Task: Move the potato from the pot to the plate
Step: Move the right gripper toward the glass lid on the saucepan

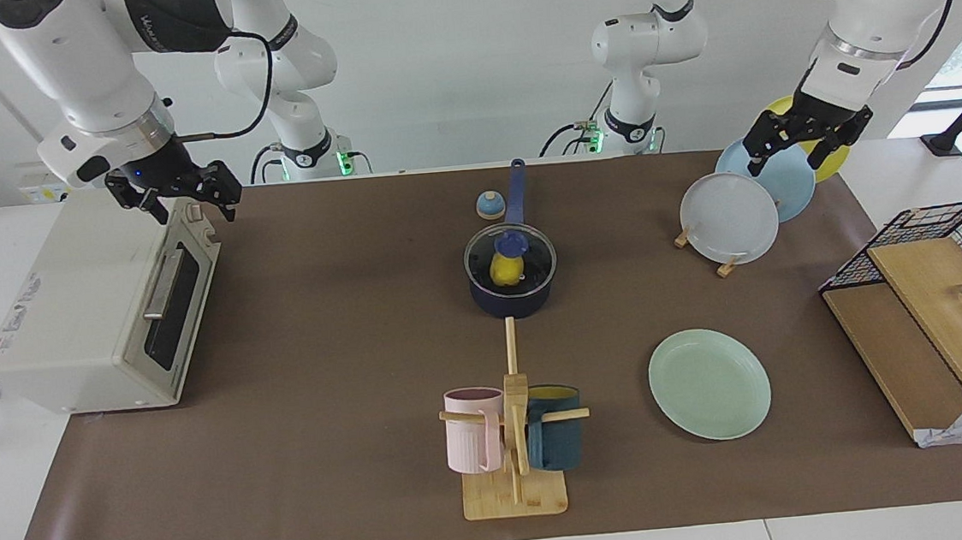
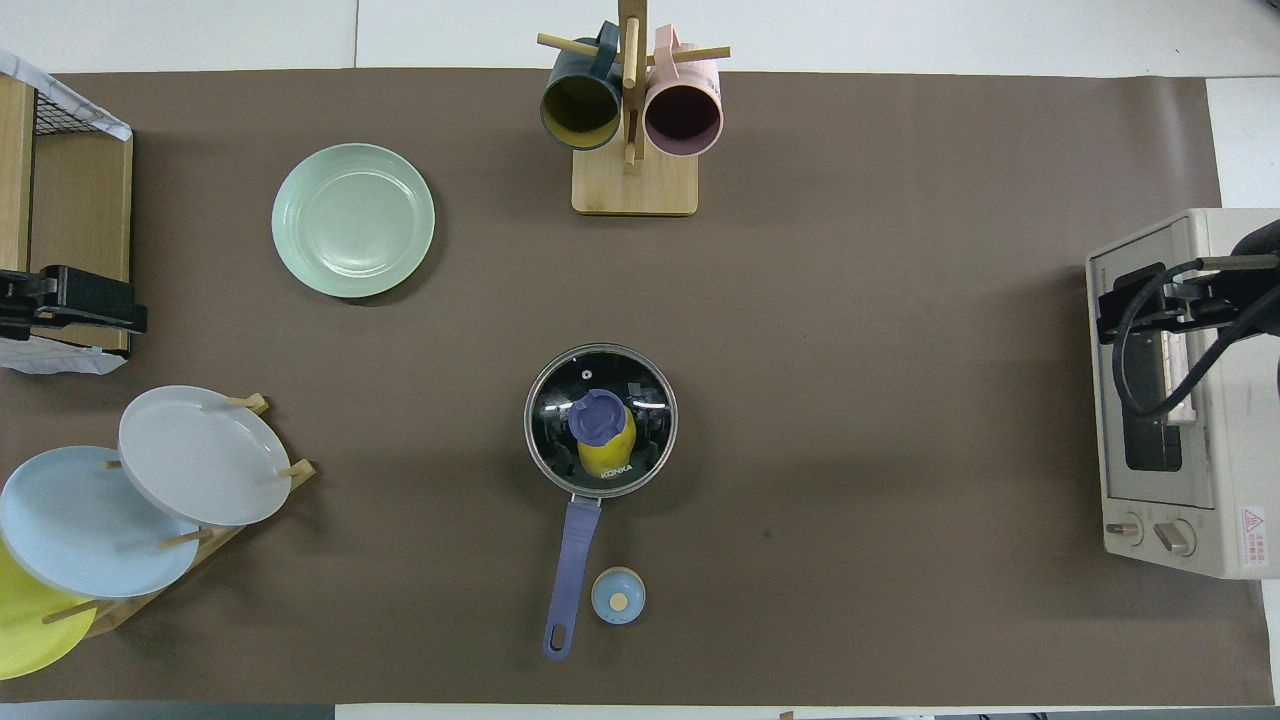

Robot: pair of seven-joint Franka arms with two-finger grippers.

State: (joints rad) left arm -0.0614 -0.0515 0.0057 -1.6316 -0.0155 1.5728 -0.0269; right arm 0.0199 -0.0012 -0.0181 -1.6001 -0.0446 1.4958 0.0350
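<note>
Status: nothing done yet — we see the potato (image 1: 505, 270) sitting inside the pot (image 1: 513, 289), visible through a glass lid (image 1: 510, 255) that is on the pot, its blue knob (image 1: 512, 241) right above the potato. The pot stands mid-table with its handle (image 1: 516, 190) pointing toward the robots, and a small blue timer (image 1: 490, 205) lies just beside the handle.

The green plate (image 1: 710, 383) is bare, farther from the robots than the pot and toward the left arm's end of the table, well apart from the pot.

The left gripper (image 1: 796, 145) hangs near the plate rack (image 1: 702, 240) with its grey, blue and yellow plates; fingers spread wide, holding nothing. The right gripper (image 1: 177, 196) hangs over the toaster oven (image 1: 99, 321), also wide open and empty. Neither is near the pot — both wait.

What we judge is left: everything. Lid off first, since it blocks the potato; then a grasp on the potato, a carry to the green plate, a release. The mug stand (image 1: 511, 439) sits between pot and plate-side path only loosely; low risk, we think.
</note>
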